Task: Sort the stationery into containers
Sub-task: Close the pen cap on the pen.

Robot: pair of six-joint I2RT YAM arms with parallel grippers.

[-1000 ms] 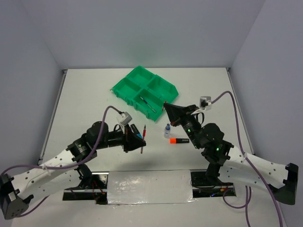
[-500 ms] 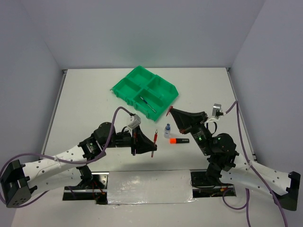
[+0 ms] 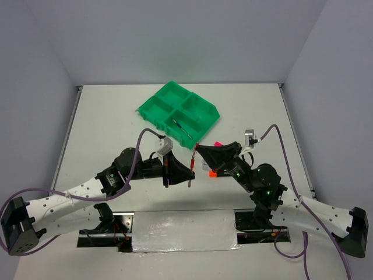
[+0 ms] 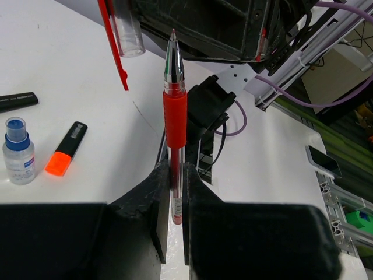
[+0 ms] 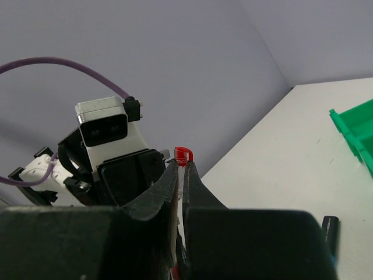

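Left gripper (image 4: 176,178) is clenched on the lower barrel of the red pen (image 4: 175,111), holding it upright in the air with its metal tip pointing up. Facing it from the other side, the right gripper (image 5: 180,166) is pinched on the pen cap (image 4: 129,35), a clear sleeve with a long red clip. The cap's open end hangs just beside the pen's tip, and the two are not touching.

Both grippers meet above the tabletop (image 3: 105,122), on the near side of the green tray (image 3: 152,107).

Down on the tabletop below them lies the orange highlighter (image 4: 65,150). The small blue-capped bottle (image 4: 17,151) stands upright just beside it. A black marker (image 4: 14,100) lies a little farther off, only partly in the left wrist view.

In the tray, a thin blue pen (image 3: 183,128) lies slanted in the compartment nearest the arms. The other compartments are empty.
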